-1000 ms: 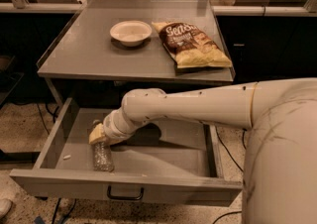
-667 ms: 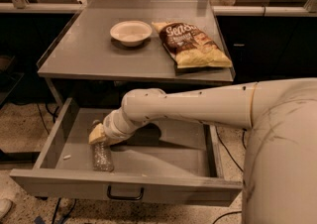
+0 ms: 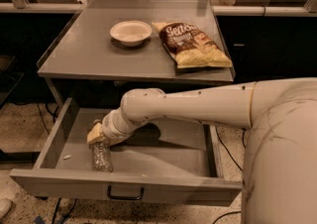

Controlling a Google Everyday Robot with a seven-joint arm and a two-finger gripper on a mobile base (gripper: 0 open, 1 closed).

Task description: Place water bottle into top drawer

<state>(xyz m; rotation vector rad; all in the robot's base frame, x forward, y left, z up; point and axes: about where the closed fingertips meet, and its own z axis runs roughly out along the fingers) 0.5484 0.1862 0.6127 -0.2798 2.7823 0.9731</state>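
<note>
- Your end effector (image 3: pixel 97 134) sits low inside the open top drawer (image 3: pixel 168 161), in its left half, right at the far end of the water bottle (image 3: pixel 102 157).
- You cannot tell from this view whether the end effector is clamped on the bottle or has let go; its tan tip overlaps the bottle's far end and hides the contact.
- The water bottle lies on its side on the drawer floor, left of centre, near the front panel but not against it.
- Its long axis runs roughly front to back: one end points toward the drawer front and you, the other toward the back of the drawer, under the end effector.
- Which end carries the cap you cannot make out; the far end is covered.
- The arm (image 3: pixel 198 106) reaches in from the right, crossing over the drawer's middle and bending down to the left.
- The drawer is pulled well out below the worktop (image 3: pixel 84 57), with its dark handle (image 3: pixel 125 194) at the centre of the front panel.
- A small white scrap (image 3: pixel 67 157) lies on the drawer floor, left of the bottle and apart from it.
- On the worktop above, a white bowl (image 3: pixel 131 32) stands just left of a bag of chips (image 3: pixel 194 44) lying flat.
</note>
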